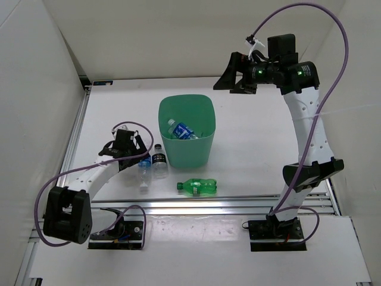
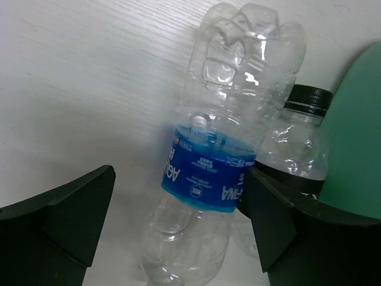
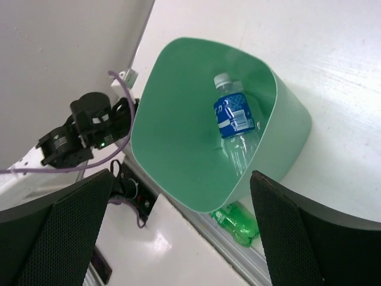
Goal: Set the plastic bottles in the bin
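The green bin (image 1: 191, 154) stands mid-table with one blue-labelled clear bottle (image 1: 181, 130) lying inside, also seen from above in the right wrist view as the blue-labelled bottle (image 3: 234, 119) in the bin (image 3: 172, 131). My right gripper (image 1: 235, 74) hangs open and empty, high above the bin's far right. My left gripper (image 1: 140, 158) is open at table level around a second blue-labelled clear bottle (image 2: 208, 173), with its right finger close against the label and its left finger well apart. A black-capped bottle (image 2: 297, 149) lies just to the right of it, against the bin. A green bottle (image 1: 197, 186) lies on its side in front of the bin.
White walls enclose the table at the left and back. An aluminium rail (image 1: 238, 205) runs along the near edge just below the green bottle. The bin wall (image 2: 357, 137) is immediately right of the left gripper.
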You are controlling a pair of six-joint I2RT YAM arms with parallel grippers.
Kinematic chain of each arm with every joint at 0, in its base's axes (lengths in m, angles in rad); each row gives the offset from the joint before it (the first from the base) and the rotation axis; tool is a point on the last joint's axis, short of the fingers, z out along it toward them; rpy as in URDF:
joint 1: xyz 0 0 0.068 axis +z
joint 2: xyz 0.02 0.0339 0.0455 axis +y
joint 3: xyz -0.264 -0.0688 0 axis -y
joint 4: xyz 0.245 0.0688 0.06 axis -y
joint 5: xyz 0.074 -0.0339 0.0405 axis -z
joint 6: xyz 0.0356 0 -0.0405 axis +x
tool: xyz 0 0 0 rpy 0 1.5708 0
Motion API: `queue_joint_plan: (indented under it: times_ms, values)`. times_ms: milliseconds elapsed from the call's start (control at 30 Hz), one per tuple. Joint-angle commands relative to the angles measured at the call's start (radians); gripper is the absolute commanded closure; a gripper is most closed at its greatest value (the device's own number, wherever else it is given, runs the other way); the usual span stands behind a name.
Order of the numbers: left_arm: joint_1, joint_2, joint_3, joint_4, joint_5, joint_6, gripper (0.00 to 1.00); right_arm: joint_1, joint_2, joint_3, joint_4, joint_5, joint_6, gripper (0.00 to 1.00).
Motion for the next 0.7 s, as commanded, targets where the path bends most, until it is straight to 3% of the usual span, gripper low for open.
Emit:
queue_joint_plan:
  times_ms: [0,200,233,300,333,367,500,667]
  values:
    - [0.005,0.017,-0.051,0.129,0.057,0.018,0.0,-0.025,-0.013,0.0,-0.029,-0.078,-0.023,0.0]
    - [0.005,0.061,-0.1,0.191,0.111,0.006,0.02,-0.077,0.005,0.012,-0.029,-0.141,-0.014,0.0]
    - [0.005,0.061,-0.1,0.191,0.111,-0.005,0.19,-0.092,0.014,0.012,-0.029,-0.152,-0.014,0.0]
    - [0.005,0.061,-0.11,0.191,0.101,-0.005,0.38,-0.104,0.015,0.012,-0.029,-0.17,-0.005,0.0]
    - [0.005,0.052,-0.097,0.191,0.101,-0.005,0.52,-0.114,0.015,0.012,-0.02,-0.181,-0.005,0.0]
    - [0.005,0.043,-0.081,0.177,0.091,0.007,0.57,-0.114,0.024,0.012,-0.02,-0.181,-0.005,0.0]
    - [0.014,0.017,0.12,0.049,-0.02,0.032,0.59,-0.123,0.033,0.012,-0.011,-0.203,0.004,0.0]
    - [-0.046,0.037,0.575,0.008,-0.129,0.158,0.56,-0.123,0.033,-0.02,-0.011,-0.203,0.004,0.0]
